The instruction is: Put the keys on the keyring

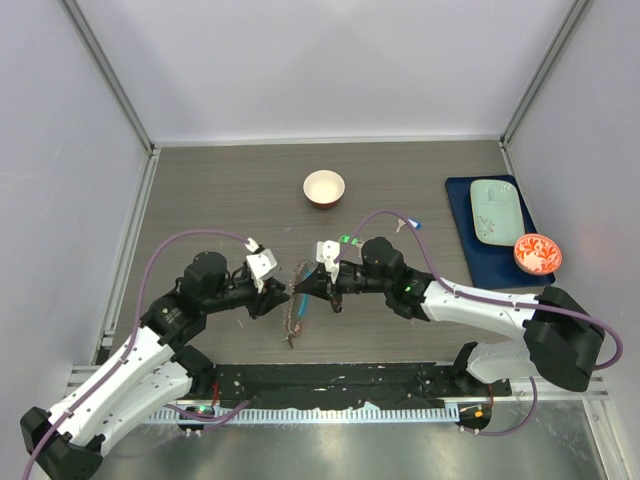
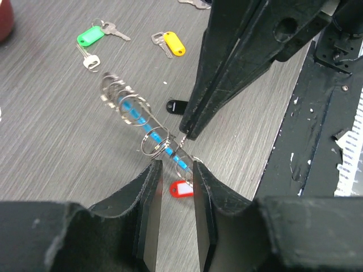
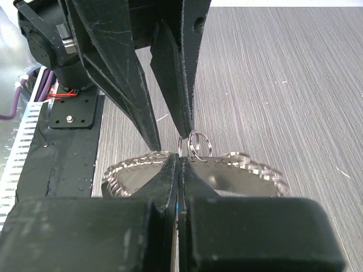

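On the tabletop, a white bowl sits at 12 o'clock from the grippers, its inside plain cream. At 2 o'clock a blue tray carries a pale green plate and a red patterned bowl; whether that bowl holds anything I cannot tell

The right gripper is closed, pinching the keyring wire at its tips. The left gripper meets it tip to tip, jaws a narrow gap apart, with the wire running into that gap; whether its fingers touch the wire I cannot tell

The keyring sits between the two grippers, mid-tabletop. From above its long axis runs about 12 to 6 o'clock, the loop nearly edge-on, its blue tag lying along the wire

The keys lie loose on the tabletop. In the left wrist view, the green tag is at 11 o'clock of the left gripper and the yellow tag at 12. The black tag is just beside the right gripper's tip, and the red tag shows between the left gripper's tips
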